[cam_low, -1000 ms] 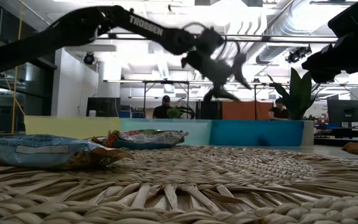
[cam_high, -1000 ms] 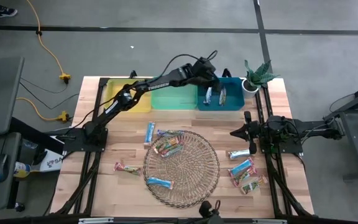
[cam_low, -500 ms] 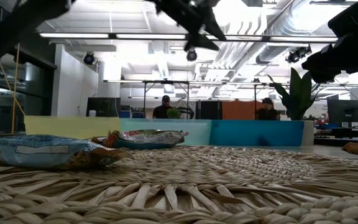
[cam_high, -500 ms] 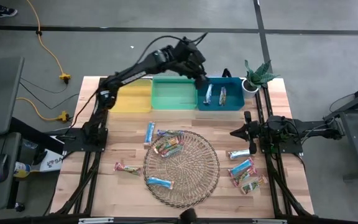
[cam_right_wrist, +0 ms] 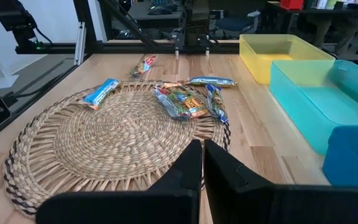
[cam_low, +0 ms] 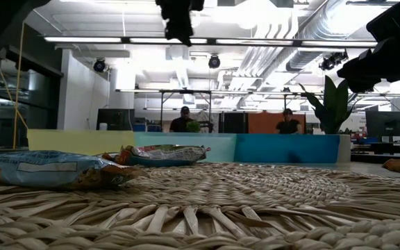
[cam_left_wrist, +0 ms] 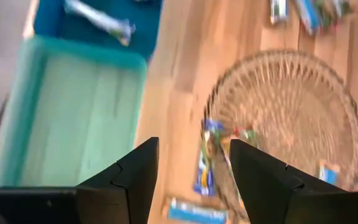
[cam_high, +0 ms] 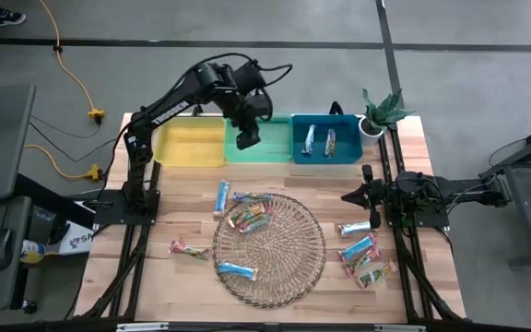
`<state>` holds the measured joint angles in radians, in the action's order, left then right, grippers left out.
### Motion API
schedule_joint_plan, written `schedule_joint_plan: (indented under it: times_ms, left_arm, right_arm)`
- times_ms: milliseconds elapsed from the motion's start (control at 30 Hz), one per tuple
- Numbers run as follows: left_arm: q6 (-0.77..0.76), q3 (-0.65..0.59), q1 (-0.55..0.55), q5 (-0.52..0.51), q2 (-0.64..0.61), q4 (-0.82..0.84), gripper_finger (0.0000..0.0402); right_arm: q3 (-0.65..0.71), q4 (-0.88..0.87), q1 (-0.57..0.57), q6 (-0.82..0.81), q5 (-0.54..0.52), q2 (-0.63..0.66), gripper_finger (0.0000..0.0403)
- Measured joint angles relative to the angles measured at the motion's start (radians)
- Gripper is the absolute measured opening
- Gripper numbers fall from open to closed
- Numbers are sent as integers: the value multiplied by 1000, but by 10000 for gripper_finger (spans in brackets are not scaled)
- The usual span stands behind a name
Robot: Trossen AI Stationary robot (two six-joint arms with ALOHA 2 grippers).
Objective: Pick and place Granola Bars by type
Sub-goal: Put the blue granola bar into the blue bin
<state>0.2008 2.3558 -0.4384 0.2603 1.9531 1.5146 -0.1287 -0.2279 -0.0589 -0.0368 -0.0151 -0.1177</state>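
Granola bars lie scattered. Two silvery-blue ones (cam_high: 319, 140) rest flat in the blue bin (cam_high: 325, 160). Several multicoloured ones (cam_high: 249, 217) and a blue one (cam_high: 236, 270) lie on the round wicker tray (cam_high: 289, 263). A blue bar (cam_high: 221, 195) and a pink one (cam_high: 189, 248) lie on the wood left of the tray, and four more (cam_high: 359, 249) to its right. My left gripper (cam_high: 249, 138) hangs high above the green bin (cam_high: 275, 153), open, with nothing between its fingers (cam_left_wrist: 193, 142). My right gripper (cam_high: 347, 196) rests shut (cam_right_wrist: 202, 155) right of the tray.
The yellow bin (cam_high: 190, 146), green bin and blue bin stand in a row along the far edge. A small potted plant (cam_high: 381, 111) stands at the far right corner. People show in the room beyond the table (cam_low: 184, 119).
My left gripper has risen from just above the blue bin and swung toward the table's left. It has rolled and tipped nose-down on the way and now hangs over the green bin. The two bars in the blue bin lie where they were.
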Motion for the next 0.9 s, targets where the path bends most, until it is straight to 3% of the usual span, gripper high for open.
schedule_joint_plan:
  times_ms: [333, 500, 667, 900]
  left_arm:
    - [28, -4, 0, 97, -44, 56, 192]
    - [23, -106, 0, 98, -145, 28, 192]
    - [-21, -415, 43, 72, -288, -124, 192]
    - [-118, -952, 135, 12, -467, -527, 192]
  right_arm:
    - [0, 0, 0, 0, 0, 0, 0]
    - [0, 0, 0, 0, 0, 0, 0]
    - [0, 0, 0, 0, 0, 0, 0]
    - [0, 0, 0, 0, 0, 0, 0]
